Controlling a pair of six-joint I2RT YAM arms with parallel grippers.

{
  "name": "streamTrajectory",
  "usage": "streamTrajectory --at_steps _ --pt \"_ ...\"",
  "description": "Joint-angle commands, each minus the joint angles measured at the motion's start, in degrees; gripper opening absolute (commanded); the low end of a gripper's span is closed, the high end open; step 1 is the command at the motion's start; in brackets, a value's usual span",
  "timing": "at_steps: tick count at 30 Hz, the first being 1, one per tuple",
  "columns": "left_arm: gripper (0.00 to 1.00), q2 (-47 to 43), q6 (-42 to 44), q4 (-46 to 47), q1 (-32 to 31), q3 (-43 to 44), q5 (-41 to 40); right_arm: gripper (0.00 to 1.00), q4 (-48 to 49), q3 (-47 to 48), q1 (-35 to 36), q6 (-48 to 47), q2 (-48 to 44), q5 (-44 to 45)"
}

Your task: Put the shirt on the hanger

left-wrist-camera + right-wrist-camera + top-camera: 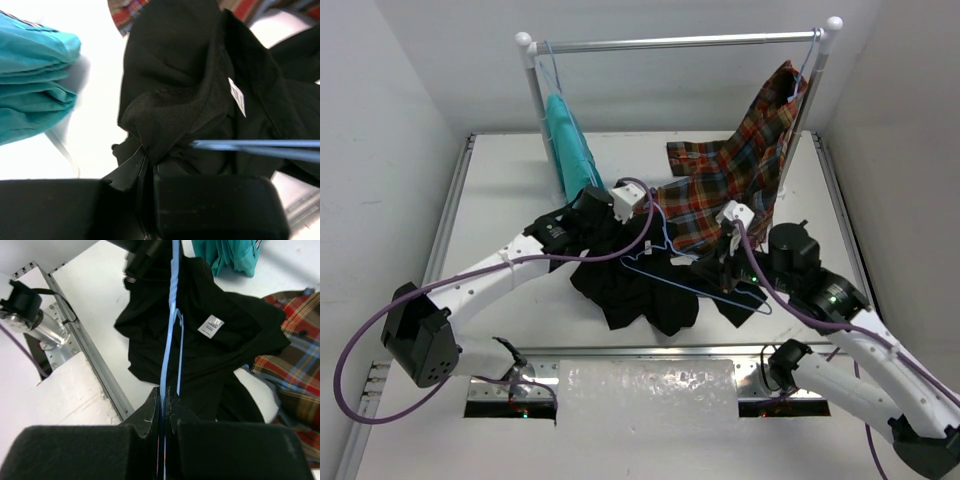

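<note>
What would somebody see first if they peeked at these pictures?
A crumpled black shirt sits mid-table, with the left pincer pinching its fabric and the right pincer shut on a thin blue hanger over it. Behind, a red plaid shirt and a teal garment hang from a silver rail.

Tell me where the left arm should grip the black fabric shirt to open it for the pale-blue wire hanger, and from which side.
Likely the neck edge of the black fabric shirt right beside its white label, coming down from above. The label marks the neckline, lies uncovered on top of the heap, and the pale-blue wire hanger, clamped in the shut right gripper, passes close by.
</note>
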Motion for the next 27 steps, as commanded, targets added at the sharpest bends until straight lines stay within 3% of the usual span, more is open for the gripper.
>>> streamTrajectory --at_steps 1,7,20,23,27 --pt "0.01 -2.8 -1.7 -0.6 0.3 2.3 4.0 0.00 14.0 -3.4 0.2 2.9 0.4 -1.0" --pt "0.01 -3.4 -2.4 -1.2 0.3 3.0 6.0 0.00 33.0 -13.8 0.3 7.0 0.8 -0.8" --pt "0.06 -3.3 -1.7 1.7 -0.2 5.0 8.7 0.00 51.8 -25.2 -0.5 9.8 6.2 -2.8" --pt "0.13 -3.3 -1.3 2.0 -0.3 4.5 9.0 0.00 56.7 -27.4 -2.6 11.6 8.6 -5.0" --pt "0.36 -3.7 -0.7 2.1 -0.4 1.9 10.4 0.00 61.2 -30.4 -3.9 12.5 10.5 -6.3"
